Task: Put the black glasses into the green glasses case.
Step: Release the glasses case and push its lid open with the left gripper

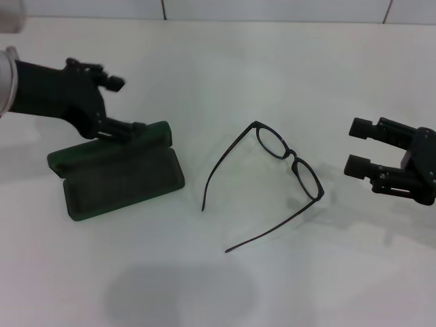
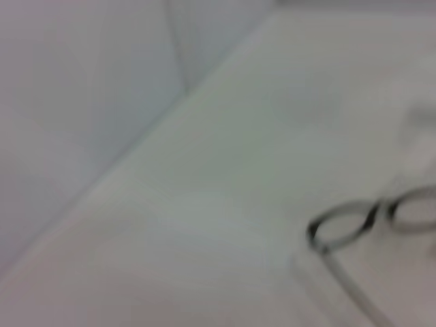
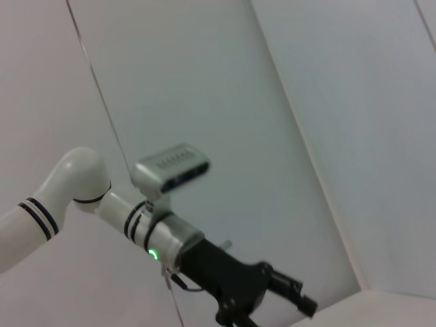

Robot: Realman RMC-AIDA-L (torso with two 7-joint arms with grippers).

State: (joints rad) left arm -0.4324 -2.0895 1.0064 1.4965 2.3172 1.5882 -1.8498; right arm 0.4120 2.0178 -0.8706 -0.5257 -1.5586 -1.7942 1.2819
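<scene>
Black glasses (image 1: 289, 160) between both pincers, untouched

A plain robot test lab, by the look of it; a bare white bench (image 1: 286, 61) runs out ahead of the left gripper (image 1: 122, 105); behind that gripper stand white wall panels (image 3: 204, 82) with thin seams; a white arm (image 3: 61, 197) carries a camera (image 3: 170, 167).
</scene>
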